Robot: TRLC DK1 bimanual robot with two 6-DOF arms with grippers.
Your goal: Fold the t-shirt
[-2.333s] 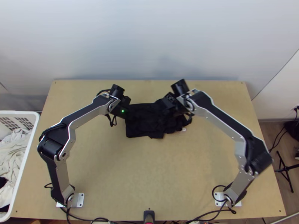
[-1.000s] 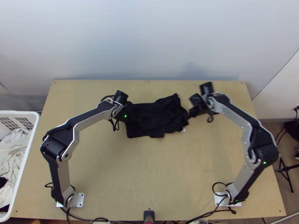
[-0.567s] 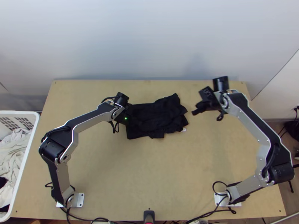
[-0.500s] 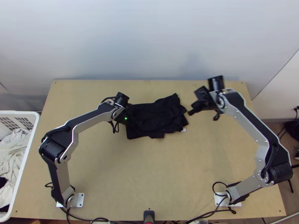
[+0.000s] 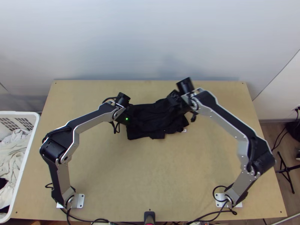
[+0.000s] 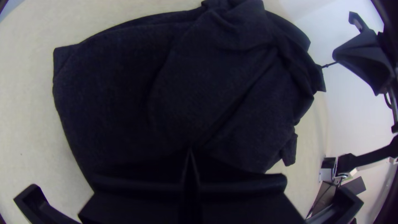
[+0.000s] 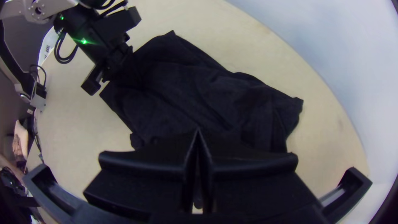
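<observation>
The black t-shirt (image 5: 150, 129) lies near the far side of the light wooden desk (image 5: 150, 176), between the 2 arms. The left tool (image 6: 190, 154) is over its flatter end, with the fingers together; I cannot tell if some fabric is caught between them. Perhaps it is placed there to keep this end steady like an anchor, while the other end is arranged. The right tool (image 7: 198, 136) is above the more crumpled end, its 2 fingers also closed on each other. Probably it is there to press or smooth the layers, and to pinch an edge it should first open.

The fabric looks soft and matte, with a rough rectangle form: 1 end has rather straight borders, the other is bunched, with long diagonal wrinkles and uneven corners. A small white label (image 5: 184, 130) comes out beside this end. The fingers look wide, flat and hard, so thin layers could slip under them. At the side, a white plastic basket (image 5: 27, 150) holds loose pale cloths (image 5: 13, 150).
</observation>
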